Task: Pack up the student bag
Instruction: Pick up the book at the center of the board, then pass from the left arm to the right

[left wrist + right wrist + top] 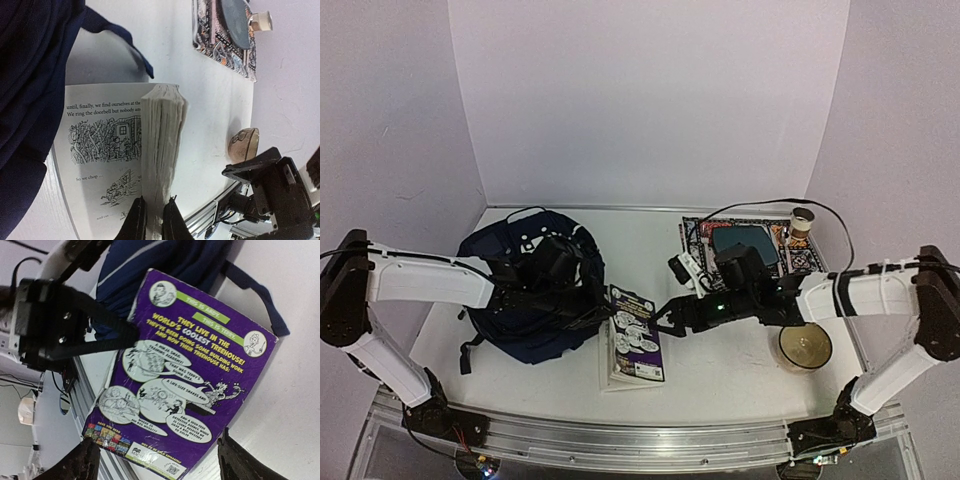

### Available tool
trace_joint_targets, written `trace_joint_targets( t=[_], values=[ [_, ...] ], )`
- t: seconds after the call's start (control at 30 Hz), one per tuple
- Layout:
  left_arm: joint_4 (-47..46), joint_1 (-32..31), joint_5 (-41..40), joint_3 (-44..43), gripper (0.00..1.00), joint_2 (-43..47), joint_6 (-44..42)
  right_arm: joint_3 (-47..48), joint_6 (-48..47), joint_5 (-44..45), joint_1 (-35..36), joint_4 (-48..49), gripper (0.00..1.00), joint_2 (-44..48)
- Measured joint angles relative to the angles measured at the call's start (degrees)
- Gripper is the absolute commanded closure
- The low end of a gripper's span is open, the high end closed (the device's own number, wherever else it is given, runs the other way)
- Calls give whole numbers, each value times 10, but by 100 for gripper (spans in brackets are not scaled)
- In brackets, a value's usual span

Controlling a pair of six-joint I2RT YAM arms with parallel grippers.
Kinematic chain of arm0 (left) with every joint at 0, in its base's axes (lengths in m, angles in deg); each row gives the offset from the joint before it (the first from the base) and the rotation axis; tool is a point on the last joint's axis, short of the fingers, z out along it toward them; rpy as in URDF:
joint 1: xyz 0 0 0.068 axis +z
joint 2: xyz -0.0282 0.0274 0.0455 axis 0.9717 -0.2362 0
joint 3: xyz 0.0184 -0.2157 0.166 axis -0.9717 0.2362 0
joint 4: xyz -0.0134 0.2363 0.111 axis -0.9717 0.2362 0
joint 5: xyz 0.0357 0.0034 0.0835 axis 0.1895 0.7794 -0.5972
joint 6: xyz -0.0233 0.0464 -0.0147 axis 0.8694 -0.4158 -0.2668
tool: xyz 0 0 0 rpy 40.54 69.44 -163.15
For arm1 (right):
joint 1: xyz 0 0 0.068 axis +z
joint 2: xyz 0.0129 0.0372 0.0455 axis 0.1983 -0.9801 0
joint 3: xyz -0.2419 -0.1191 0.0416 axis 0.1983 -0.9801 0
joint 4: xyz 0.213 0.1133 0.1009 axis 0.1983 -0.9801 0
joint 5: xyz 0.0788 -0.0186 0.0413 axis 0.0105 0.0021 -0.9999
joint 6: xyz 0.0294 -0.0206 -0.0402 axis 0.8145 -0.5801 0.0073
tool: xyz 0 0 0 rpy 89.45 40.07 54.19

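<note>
The student bag, a dark navy backpack, lies at the left of the table; it also shows in the left wrist view and the right wrist view. Beside its right edge lies a book with a purple cover. My left gripper is shut on the book's block of pages, which stands up from an open illustrated page. My right gripper is wide open just right of the book, its fingers spread over the near end of the purple cover, not touching it.
A patterned mat with a dark teal pouch lies at the back right, with a small corked jar beside it. A wooden bowl stands at the right front. A black cable runs above the mat. The table's metal front rail is close.
</note>
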Motion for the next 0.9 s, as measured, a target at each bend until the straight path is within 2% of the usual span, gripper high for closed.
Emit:
trace_joint_targets(
  t=[0.1, 0.23, 0.33, 0.6, 0.9],
  values=[
    [1, 2, -8, -15, 100, 11, -7, 0, -59, 42, 12, -45, 3, 58],
    [-2, 2, -20, -32, 100, 35, -30, -1, -74, 86, 13, -70, 2, 127],
    [-16, 4, -30, -33, 100, 68, -39, -9, -45, 98, 10, -56, 2, 151],
    [-93, 10, -50, -32, 100, 134, -39, -107, 90, 99, 10, 64, 2, 164],
    [-136, 10, -61, -11, 100, 173, -17, -108, 164, 48, 7, 256, 2, 95]
  ],
)
